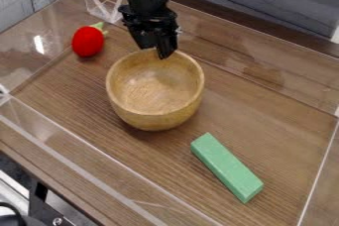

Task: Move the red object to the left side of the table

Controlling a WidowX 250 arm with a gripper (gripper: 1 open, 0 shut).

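Observation:
The red object [87, 40], a small rounded toy with a green top, lies on the table [279, 101] at the back left. My gripper [153, 44] hangs to its right, pointing down over the far rim of the wooden bowl [133, 113]. The dark fingers [138, 36] stand apart, and I see nothing between them. A clear gap separates the gripper from the red object. Whether the fingertips touch the bowl's rim I cannot tell.
A green rectangular block [225, 167] lies near the front right. Low clear acrylic walls [40, 22] border the tabletop on all sides. A grey plank wall stands behind the table.

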